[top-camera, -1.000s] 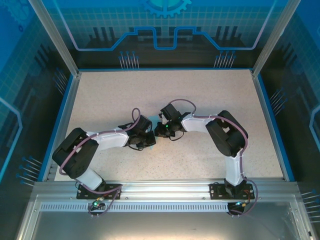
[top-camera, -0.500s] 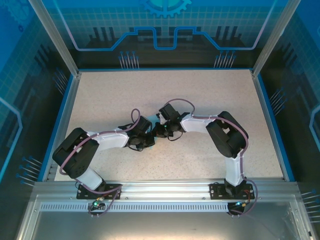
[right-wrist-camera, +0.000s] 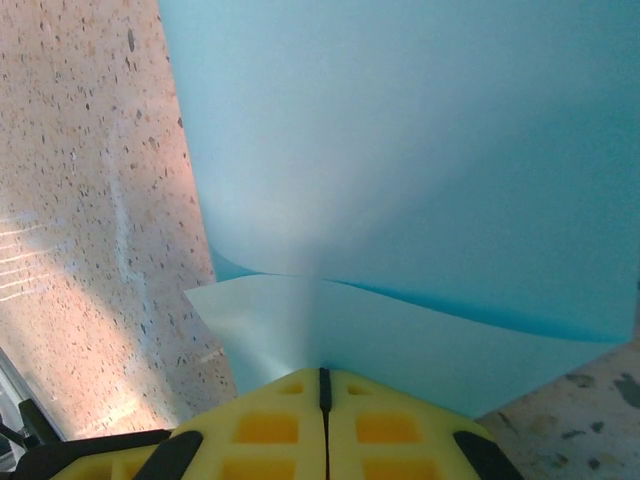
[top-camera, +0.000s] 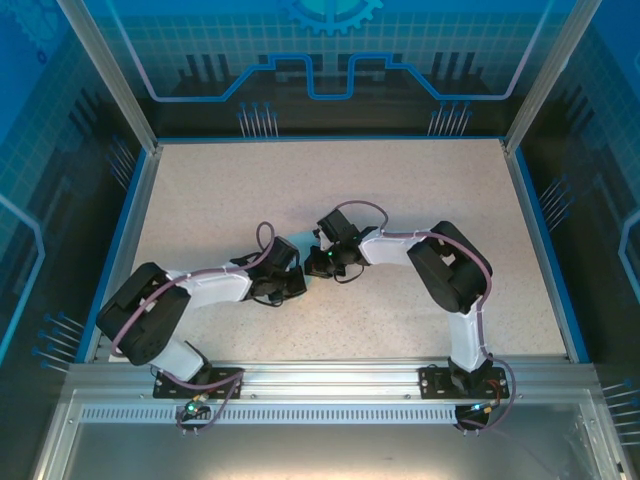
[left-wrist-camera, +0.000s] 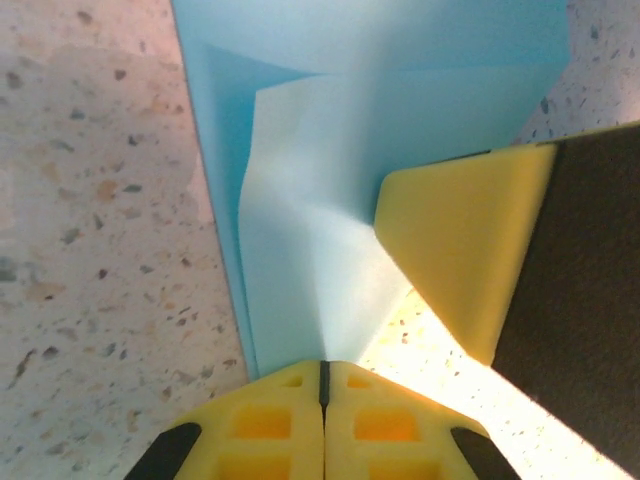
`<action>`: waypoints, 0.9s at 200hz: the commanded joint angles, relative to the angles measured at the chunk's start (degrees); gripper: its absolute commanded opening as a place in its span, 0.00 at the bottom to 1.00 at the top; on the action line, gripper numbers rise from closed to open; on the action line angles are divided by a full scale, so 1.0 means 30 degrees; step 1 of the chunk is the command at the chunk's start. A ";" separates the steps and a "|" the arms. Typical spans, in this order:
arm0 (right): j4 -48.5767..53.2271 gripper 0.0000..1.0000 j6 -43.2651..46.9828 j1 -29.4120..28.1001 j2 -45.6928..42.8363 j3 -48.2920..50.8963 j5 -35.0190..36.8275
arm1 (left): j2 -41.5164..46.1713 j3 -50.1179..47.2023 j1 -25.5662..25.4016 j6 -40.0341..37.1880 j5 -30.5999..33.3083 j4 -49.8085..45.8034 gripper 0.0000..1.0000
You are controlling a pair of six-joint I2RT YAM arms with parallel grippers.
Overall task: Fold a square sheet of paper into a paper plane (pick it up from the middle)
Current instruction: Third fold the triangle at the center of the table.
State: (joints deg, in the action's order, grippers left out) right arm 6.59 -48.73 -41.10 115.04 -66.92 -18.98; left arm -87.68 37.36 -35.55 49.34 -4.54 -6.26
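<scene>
Now both arms meet near the middle of the table, wrists close together.

Left gripper: jaws pressed together, no gap at the seam, pinching the near edge of the sheet of paper. The light-blue paper rises out of the pinch and fans away from the camera. It is already folded, with a paler flap lying over a deeper-blue layer and a crease running across the far part.

Right gripper: jaws likewise closed flat on the paper, which spreads wide above the seam. A curved edge of one layer crosses over a paler layer just ahead of the fingers.

The left wrist view shows one yellow finger of the right gripper just beside the paper's right edge, low over the speckled tabletop.

Change since a second ago, top view: the left arm has folded lower and drawn back slightly toward the near edge. The right arm is almost unmoved. The paper itself is mostly hidden under the two gripper heads from above.
</scene>
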 commanded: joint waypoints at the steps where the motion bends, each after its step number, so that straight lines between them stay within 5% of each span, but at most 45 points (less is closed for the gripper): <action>1: 0.0700 0.04 -0.0309 0.0298 0.1043 0.0628 0.1102 | 0.0389 -0.0728 -0.0443 -0.0634 -0.0338 -0.3567 0.04; 83: 0.0845 0.04 -0.0359 0.0288 0.1261 0.0537 0.1169 | 0.1403 -0.0254 -0.0742 -0.2074 -0.0930 -0.5759 0.08; 126: 0.0792 0.04 -0.0422 0.0305 0.1371 0.0655 0.1187 | 0.3239 0.0783 -0.0660 -0.1086 -0.0059 -0.3334 0.08; 180: 0.0766 0.04 -0.0441 0.0303 0.1466 0.0764 0.1114 | 0.0603 0.2211 -0.0365 -0.1015 0.0000 -0.1855 0.07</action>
State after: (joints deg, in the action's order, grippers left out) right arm 5.93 -49.56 -40.84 115.33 -66.74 -19.79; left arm -81.73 41.80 -37.23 45.76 -5.19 -13.37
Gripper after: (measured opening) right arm 0.039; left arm 0.071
